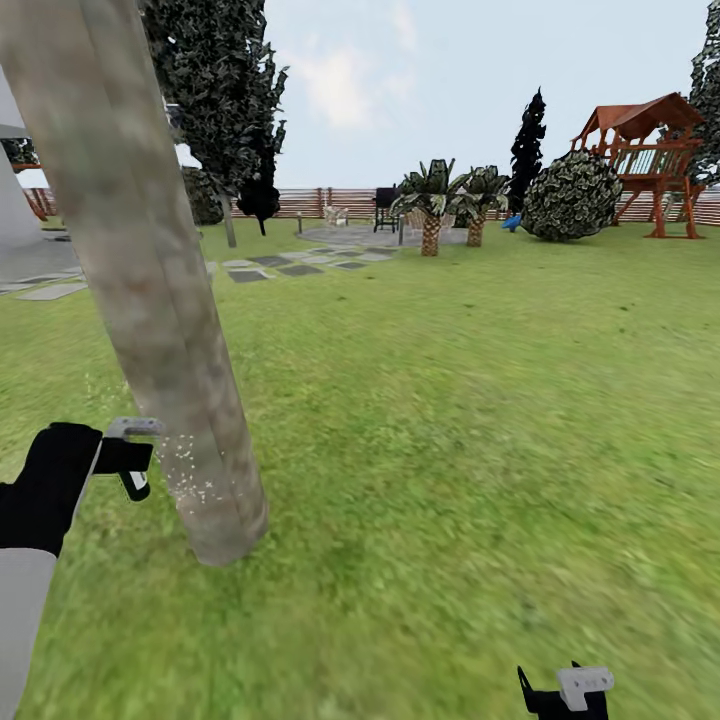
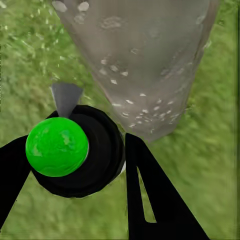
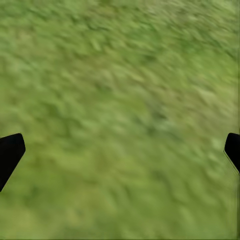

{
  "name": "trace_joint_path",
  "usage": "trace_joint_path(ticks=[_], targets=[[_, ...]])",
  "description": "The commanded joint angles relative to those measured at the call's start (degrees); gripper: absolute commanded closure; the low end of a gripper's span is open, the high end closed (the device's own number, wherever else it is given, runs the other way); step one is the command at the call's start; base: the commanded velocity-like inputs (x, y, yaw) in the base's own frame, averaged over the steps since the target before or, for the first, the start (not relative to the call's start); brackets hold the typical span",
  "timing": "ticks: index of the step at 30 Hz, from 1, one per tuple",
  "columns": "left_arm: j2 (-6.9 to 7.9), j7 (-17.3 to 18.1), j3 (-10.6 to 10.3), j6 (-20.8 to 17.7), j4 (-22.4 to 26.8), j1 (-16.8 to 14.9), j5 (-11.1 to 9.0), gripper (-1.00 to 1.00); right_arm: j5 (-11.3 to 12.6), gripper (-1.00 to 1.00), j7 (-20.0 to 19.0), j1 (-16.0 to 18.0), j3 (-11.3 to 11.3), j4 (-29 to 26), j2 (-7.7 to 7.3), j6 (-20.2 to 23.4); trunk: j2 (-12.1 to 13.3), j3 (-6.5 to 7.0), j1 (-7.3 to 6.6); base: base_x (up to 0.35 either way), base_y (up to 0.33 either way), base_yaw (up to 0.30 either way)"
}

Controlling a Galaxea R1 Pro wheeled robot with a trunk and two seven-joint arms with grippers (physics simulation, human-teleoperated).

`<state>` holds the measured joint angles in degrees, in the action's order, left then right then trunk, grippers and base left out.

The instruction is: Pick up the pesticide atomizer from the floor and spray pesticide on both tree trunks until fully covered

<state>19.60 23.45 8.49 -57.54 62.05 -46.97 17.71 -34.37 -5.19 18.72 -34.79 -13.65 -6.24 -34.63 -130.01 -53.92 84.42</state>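
The tree trunk [image 1: 150, 300] looks like rough, matt, blotchy grey-brown bark dusted with whitish pesticide [image 2: 135, 107] specks, the pesticide atomizer [image 2: 70, 150] has a glossy green plastic-looking ball in a smooth black collar, and the floor [image 3: 120, 100] is soft matt grass.

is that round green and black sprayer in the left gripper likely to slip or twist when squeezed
Probably somewhat: the round green-topped black pesticide atomizer looks smooth and curved between the left gripper fingers, so it may rotate. It seems rigid and small, likely light.
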Motion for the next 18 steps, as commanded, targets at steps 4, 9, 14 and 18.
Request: trace_joint_path(ticks=[4, 9, 14, 18], targets=[[-0.14, 0.02, -0.11, -0.02, 1.66, 0.34, -0.03, 1.0, 0.0, -1.0, 0.0, 0.0, 0.04, -0.01, 0.0, 0.0, 0.0, 0.0, 0.0, 0.135, -0.234, 0.093], [-0.18, 0.02, 0.15, -0.03, 1.84, 0.47, -0.04, 1.0, 0.0, -1.0, 0.0, 0.0, 0.05, 0.0, 0.0, 0.0, 0.0, 0.0, 0.0, -0.073, -0.269, 0.26], [-0.18, 0.02, 0.1, -0.03, 1.84, 0.47, -0.04, 1.0, 0.0, -1.0, 0.0, 0.0, 0.03, 0.01, 0.0, 0.0, 0.0, 0.0, 0.0, -0.105, -0.267, 0.275], [-0.18, 0.02, 0.14, -0.03, 1.85, 0.47, -0.04, 1.0, 0.0, -1.0, 0.0, 0.0, 0.01, -0.06, 0.0, 0.0, 0.0, 0.0, 0.0, 0.092, -0.268, 0.09]])
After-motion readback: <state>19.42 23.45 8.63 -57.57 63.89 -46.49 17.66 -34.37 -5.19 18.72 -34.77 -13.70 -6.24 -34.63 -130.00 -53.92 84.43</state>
